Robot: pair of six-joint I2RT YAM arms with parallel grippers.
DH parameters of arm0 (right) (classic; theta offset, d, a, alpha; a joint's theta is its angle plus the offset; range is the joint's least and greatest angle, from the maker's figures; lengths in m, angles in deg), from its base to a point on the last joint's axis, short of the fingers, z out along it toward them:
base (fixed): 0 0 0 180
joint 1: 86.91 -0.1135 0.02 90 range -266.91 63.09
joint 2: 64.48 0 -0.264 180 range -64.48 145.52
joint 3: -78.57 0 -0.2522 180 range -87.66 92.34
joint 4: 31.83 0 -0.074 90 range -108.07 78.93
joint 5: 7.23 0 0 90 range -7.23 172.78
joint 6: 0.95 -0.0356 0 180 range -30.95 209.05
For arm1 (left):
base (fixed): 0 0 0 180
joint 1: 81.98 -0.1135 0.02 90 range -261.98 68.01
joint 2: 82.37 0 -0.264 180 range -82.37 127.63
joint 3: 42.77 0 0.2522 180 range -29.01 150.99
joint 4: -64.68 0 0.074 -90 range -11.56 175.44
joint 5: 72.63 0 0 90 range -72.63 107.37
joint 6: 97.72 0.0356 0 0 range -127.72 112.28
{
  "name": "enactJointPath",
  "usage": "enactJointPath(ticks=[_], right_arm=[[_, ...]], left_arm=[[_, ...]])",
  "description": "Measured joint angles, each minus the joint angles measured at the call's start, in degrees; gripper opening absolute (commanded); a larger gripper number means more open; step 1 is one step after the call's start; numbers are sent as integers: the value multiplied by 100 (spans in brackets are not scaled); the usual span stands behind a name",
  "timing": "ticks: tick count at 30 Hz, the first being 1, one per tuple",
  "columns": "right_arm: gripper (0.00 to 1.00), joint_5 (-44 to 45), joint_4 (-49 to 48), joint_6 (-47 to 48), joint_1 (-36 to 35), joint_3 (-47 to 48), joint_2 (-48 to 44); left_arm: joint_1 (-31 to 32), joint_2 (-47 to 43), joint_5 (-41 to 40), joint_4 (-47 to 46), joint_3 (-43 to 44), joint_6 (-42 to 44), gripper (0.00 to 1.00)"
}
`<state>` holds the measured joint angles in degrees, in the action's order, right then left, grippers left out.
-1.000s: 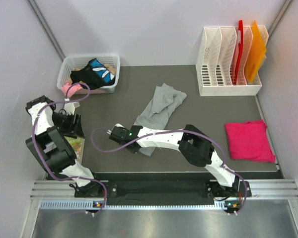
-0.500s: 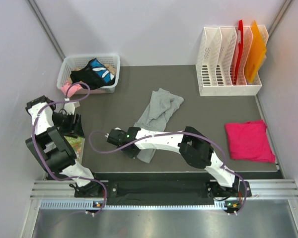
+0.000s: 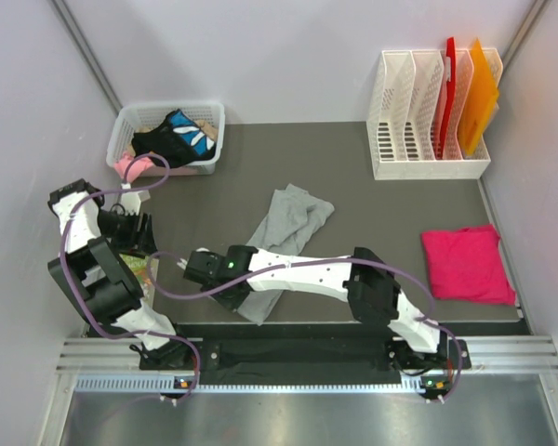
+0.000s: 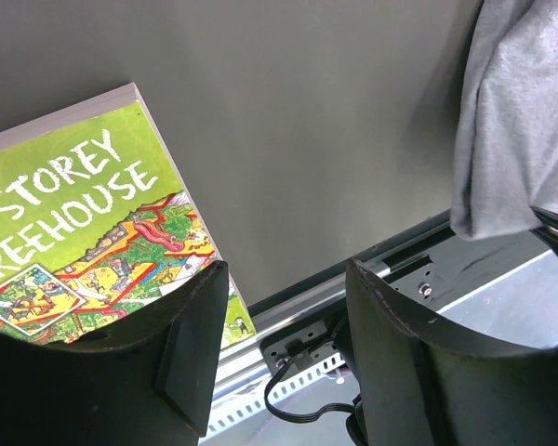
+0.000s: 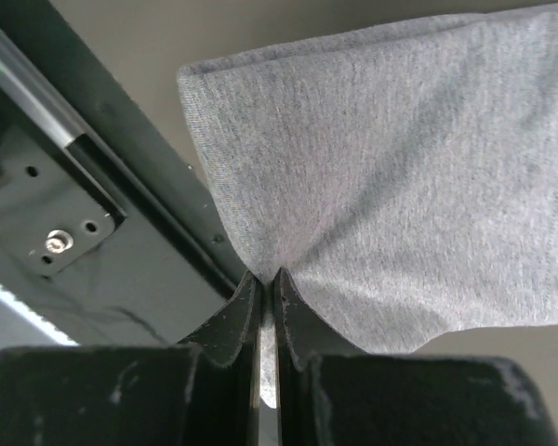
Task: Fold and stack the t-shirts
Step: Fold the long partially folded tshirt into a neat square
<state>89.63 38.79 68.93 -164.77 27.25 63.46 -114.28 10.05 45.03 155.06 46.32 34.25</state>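
A dark grey desk (image 3: 353, 200) sits between pale walls (image 3: 288, 56), with a white basket (image 3: 216, 130) of clothes at its far left and a white file rack (image 3: 428, 167) at its far right. The grey t-shirt (image 3: 293, 218) lies crumpled mid-desk, trailing to the near edge, where the right pincer (image 5: 266, 279) is clamped on a fold of it. The pink t-shirt (image 3: 465, 263) lies folded at the right side, and the left pincer (image 4: 284, 307) hangs empty, jaws apart, over a green book (image 4: 74, 223).
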Motion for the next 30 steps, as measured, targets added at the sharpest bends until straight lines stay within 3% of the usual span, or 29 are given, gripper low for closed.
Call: enactJointPath(ticks=[22,25,30], right_arm=[[0,-892,256,-190,66,-94,-997],[0,-984,210,-129,306,-299,-1161],[0,-1073,52,50,1303,-546,-1530]], left_arm=[[0,0,0,2,354,4,58],[0,0,0,2,354,-2,58],[0,0,0,2,354,-28,58]])
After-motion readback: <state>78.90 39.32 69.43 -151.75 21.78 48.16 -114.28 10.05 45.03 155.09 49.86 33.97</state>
